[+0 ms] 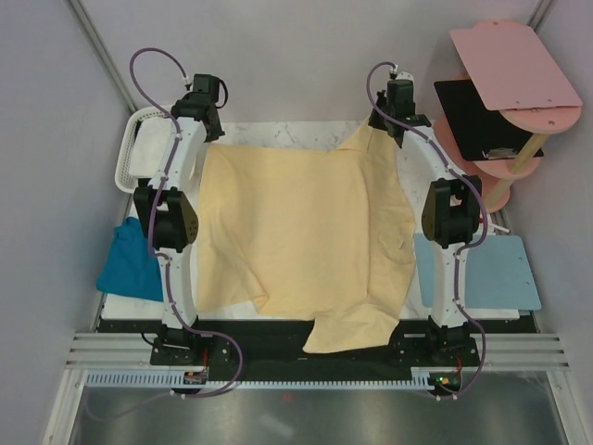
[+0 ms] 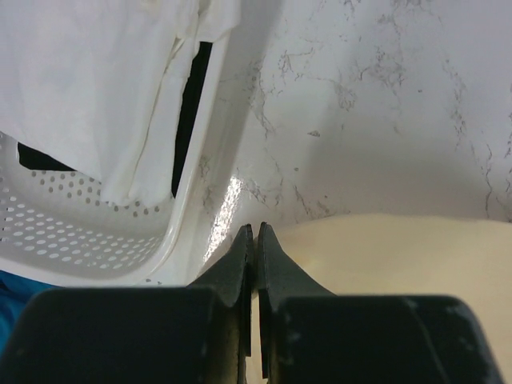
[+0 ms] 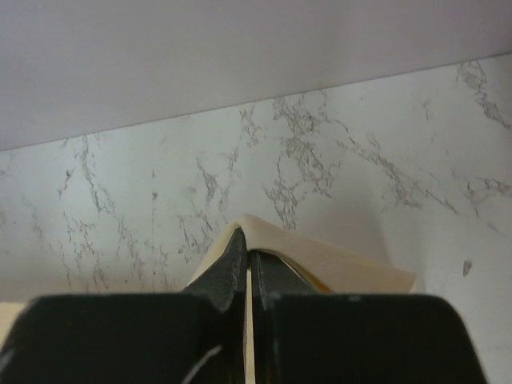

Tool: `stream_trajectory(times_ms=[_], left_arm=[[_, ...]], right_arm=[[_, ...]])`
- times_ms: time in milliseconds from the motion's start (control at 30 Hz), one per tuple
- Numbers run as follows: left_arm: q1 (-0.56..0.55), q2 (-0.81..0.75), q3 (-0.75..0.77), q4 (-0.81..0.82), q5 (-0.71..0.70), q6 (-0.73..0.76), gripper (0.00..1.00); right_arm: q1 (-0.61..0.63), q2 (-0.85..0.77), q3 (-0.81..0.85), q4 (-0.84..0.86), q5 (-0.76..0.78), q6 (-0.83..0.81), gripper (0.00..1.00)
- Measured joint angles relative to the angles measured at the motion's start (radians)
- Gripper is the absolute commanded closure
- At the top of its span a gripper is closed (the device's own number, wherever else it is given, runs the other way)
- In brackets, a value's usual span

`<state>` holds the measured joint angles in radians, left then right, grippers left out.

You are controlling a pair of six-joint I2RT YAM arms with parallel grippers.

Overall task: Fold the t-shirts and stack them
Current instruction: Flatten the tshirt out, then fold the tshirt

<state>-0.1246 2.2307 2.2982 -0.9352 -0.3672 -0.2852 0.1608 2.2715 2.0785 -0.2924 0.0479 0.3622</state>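
The pale yellow t-shirt [image 1: 296,232] lies spread over the middle of the white marbled counter [image 1: 278,130] in the top view. It fills most of the space between the two arms. Its lower edge is uneven, and one flap hangs past the counter's near edge at lower centre of the frame.

The left end effector [image 2: 254,236] is at the shirt's upper left corner. In the left wrist view its fingers are pressed together, with a sliver of cream cloth showing in the slit between them, so it is closed on the shirt's edge there. The cloth runs off to the lower right of that frame.

The right end effector [image 3: 246,244] is at the shirt's upper right corner. It is likewise closed, pinching a raised fold of the same cloth that peaks just above its tips. In the top view this corner is drawn up into a point towards the top of the frame.

The white slotted basket [image 1: 125,153] sits in the upper left of the top view, just beside the left arm. The white t-shirt [image 2: 96,88] lies inside it. The teal t-shirt [image 1: 130,264] is bunched at the counter's left edge, below the basket.

On the right side a light-blue mat [image 1: 496,269] lies flat beside the right arm. A pink stand [image 1: 510,65] with a black panel [image 1: 477,116] on it stands in the upper right corner, on the counter.
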Motion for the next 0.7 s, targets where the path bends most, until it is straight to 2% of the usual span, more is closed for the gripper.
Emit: stream_trajectory(times_ms=[200, 400, 533, 700], left_arm=[[0.017, 0.001, 0.006, 0.008, -0.01, 0.0, 0.98], [0.019, 0.0, 0.0, 0.016, -0.022, 0.016, 0.98], [0.018, -0.03, -0.081, 0.032, -0.019, 0.017, 0.98], [0.018, -0.105, -0.233, 0.033, -0.02, 0.017, 0.98]], right_arm=[[-0.002, 0.09, 0.182, -0.016, -0.006, 0.0, 1.0], [-0.005, 0.099, 0.223, -0.018, -0.022, 0.0, 1.0], [-0.009, 0.075, 0.135, -0.006, -0.056, 0.008, 1.0], [-0.013, -0.014, -0.073, -0.029, -0.105, 0.031, 1.0]])
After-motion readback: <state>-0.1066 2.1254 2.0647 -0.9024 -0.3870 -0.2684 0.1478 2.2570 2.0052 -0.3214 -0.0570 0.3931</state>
